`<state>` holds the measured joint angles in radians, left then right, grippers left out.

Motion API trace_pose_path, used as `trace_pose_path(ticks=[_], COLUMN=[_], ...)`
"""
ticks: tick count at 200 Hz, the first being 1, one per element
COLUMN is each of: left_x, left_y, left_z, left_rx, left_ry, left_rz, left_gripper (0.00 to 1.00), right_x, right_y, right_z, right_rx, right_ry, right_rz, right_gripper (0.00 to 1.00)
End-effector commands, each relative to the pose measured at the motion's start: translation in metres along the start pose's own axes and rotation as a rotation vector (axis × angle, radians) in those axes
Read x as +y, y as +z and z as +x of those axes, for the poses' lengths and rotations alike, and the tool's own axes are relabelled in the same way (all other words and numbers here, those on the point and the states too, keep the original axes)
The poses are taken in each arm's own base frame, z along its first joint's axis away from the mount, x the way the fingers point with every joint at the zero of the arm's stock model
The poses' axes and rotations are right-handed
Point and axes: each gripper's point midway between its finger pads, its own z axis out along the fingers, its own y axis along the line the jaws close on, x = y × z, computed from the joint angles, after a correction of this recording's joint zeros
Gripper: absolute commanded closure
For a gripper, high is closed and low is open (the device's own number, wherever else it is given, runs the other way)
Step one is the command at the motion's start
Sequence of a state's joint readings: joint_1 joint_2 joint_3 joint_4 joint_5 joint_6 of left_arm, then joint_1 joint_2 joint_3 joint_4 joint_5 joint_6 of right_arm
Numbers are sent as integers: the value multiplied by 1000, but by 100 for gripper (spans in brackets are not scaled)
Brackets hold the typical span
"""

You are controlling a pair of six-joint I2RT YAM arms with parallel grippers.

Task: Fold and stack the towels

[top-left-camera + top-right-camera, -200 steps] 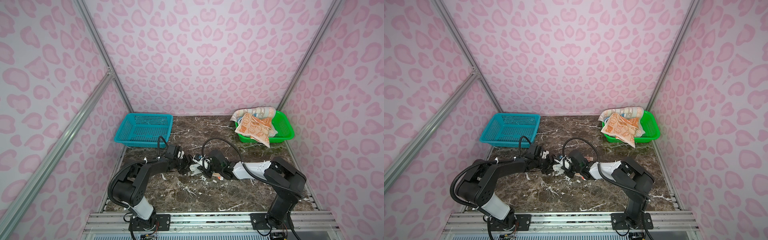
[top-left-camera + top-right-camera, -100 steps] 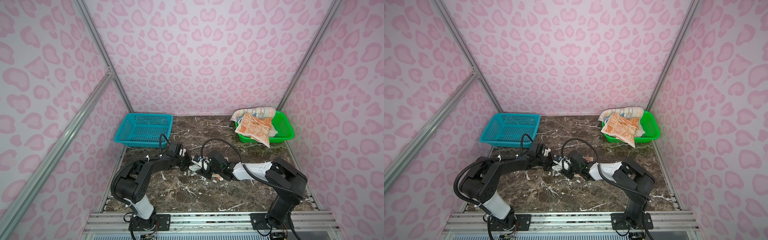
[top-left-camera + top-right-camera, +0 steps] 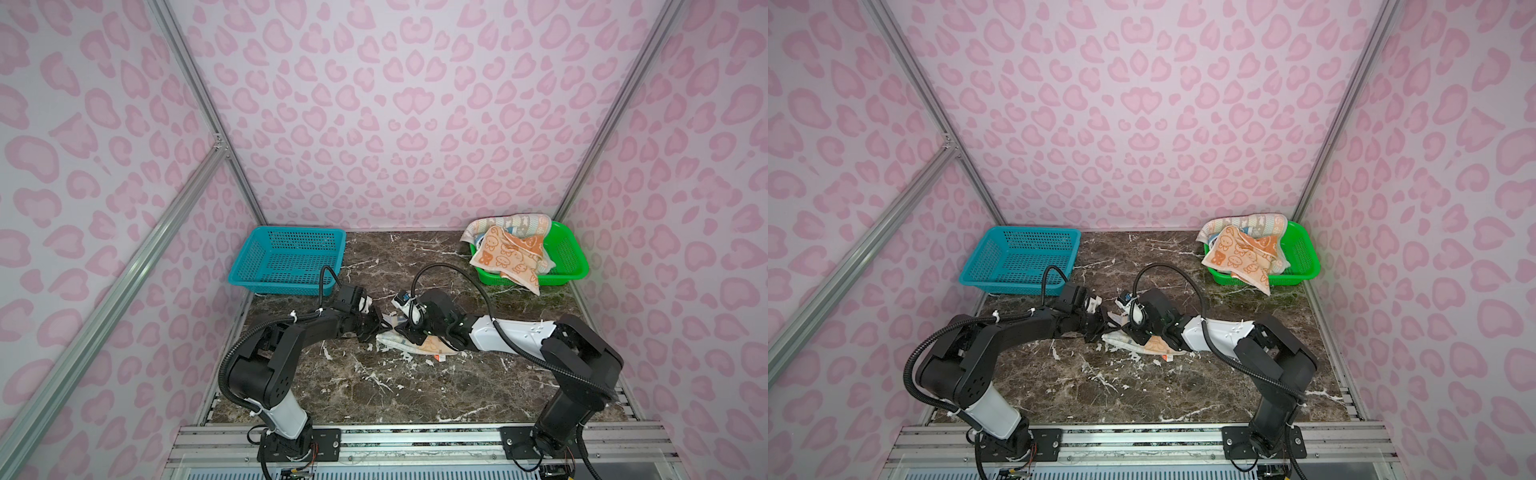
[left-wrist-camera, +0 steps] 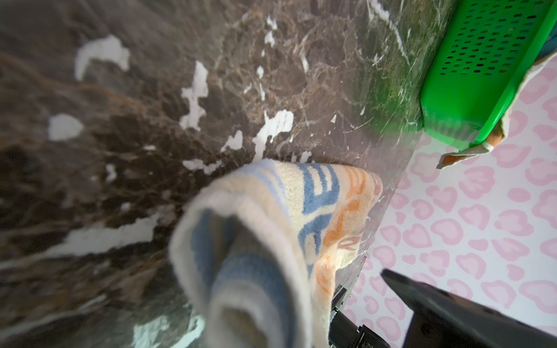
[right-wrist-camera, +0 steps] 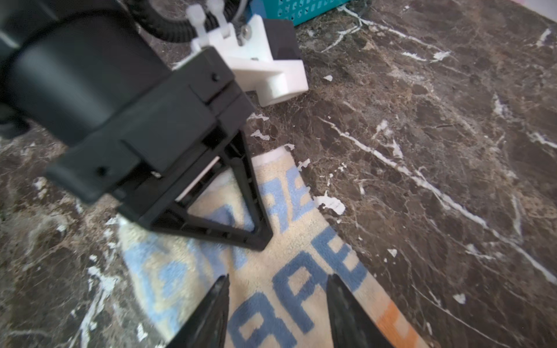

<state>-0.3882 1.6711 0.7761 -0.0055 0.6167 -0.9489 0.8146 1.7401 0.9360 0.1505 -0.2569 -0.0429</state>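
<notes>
My left gripper (image 5: 259, 239) is clenched on the near-left edge of the lettered towel (image 5: 301, 271), and in the left wrist view the cloth (image 4: 271, 226) bunches up close to the lens. My right gripper (image 5: 277, 283) is released, its fingers (image 5: 221, 289) apart just above the blue letters with nothing between them. In both top views the two grippers meet over this towel (image 3: 392, 341) (image 3: 1121, 341), which lies mid-desk (image 3: 374, 386), mostly hidden under the right arm. The face towel (image 3: 509, 259) hangs over the front rim of the green basket (image 3: 575, 257) at the back right, with the chevron towel (image 3: 528, 222) behind it. The blue basket (image 3: 286, 257) sits at the back left, well apart from any towel.
</notes>
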Motion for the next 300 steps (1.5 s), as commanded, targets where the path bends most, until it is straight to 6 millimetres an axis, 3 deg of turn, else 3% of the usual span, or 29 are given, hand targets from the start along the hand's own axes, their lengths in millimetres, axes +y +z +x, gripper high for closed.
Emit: trace_pose_path(ticks=[1,48,89,115,134,155,160,188,216,246,300], left_x=[-7,-12,-28,-53,-74,-94,-98,-110,-104,-79,-30], left_y=[-4,-7,-20,-45,-69,-100,-106,-142,-181,-224,-272], left_z=[-5,-14,-29,-49,-65,-86,-91,-125,-164,-202,-254], left_rx=[-17,-29,-39,-68,-96,-133,-145,-229,-333,-440,-525], left_ry=[19,19,109,241,374,499,522,597,600,544,448], left_rz=[6,17,11,24,-8,-83,-100,-173,-244,-310,-394], left_gripper=[97,97,97,97,97,97,97,97,97,97,97], right_x=[7,39,31,19,9,5,4,4,4,6,7], right_y=[6,-2,-24,-44,-60,-69,-70,-74,-74,-70,-69], right_z=[13,26,15,4,-5,-11,-13,-28,-45,-55,-64], right_rx=[47,30,-19,-49,-105,-124,-124,-138,-161,-160,-185], right_ry=[-9,-63,-26,23,75,111,114,118,110,95,111], right_rz=[-9,-82,-35,36,97,113,116,116,112,101,75], right_gripper=[47,48,46,37,20,10,2,1,1,1,1])
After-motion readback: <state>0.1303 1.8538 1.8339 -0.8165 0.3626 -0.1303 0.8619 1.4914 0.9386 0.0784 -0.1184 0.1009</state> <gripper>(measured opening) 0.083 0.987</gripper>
